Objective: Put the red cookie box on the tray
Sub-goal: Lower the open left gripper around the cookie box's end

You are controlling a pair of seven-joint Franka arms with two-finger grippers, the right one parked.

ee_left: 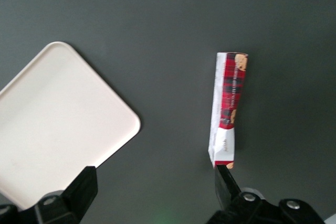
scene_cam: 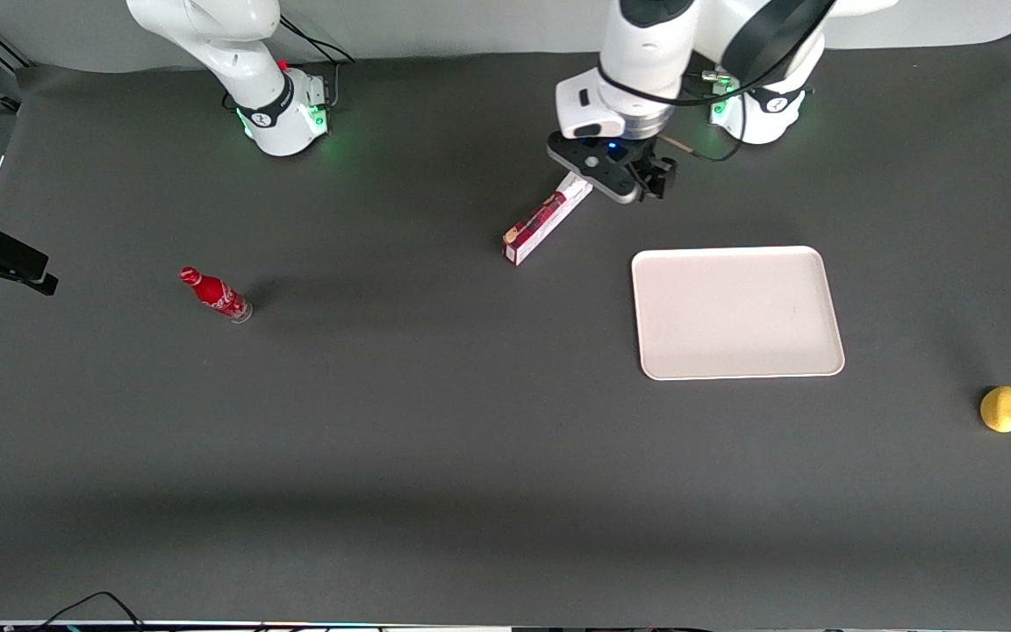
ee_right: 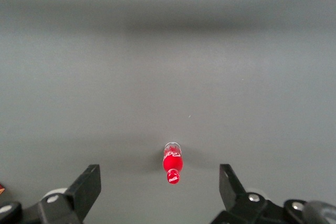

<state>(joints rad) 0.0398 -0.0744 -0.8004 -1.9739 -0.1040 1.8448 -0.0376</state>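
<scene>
Box not yet on tray, so the whole task remains: grasp, lift, carry, set down.

Front view: the red cookie box point(scene_cam: 545, 220) lies flat on the dark tabletop point(scene_cam: 435, 456), angled, near the edge where the arm bases stand. Its white-label end sits under the left arm's claw point(scene_cam: 620, 180), which hangs well above that end. The tray point(scene_cam: 736, 312) lies bare, near the box but apart from it, closer to the camera and toward the working arm's end. A red bottle point(scene_cam: 215, 294) stands toward the parked arm's end; a yellow ball point(scene_cam: 1003, 409) rests near the working arm's end.

Left wrist view: the claw point(ee_left: 155, 182) is wide open and grips nothing. One finger point(ee_left: 227, 184) sits well above the white end of the red cookie box point(ee_left: 230, 108); the other finger point(ee_left: 84, 187) overlaps a corner of the tray point(ee_left: 58, 124). The box is long and narrow, red with cookie pictures, undamaged as far as shows.

Right wrist view: the red bottle point(ee_right: 172, 163) on the tabletop, a corner of the cookie box at the left edge, and black cable at the top.
</scene>
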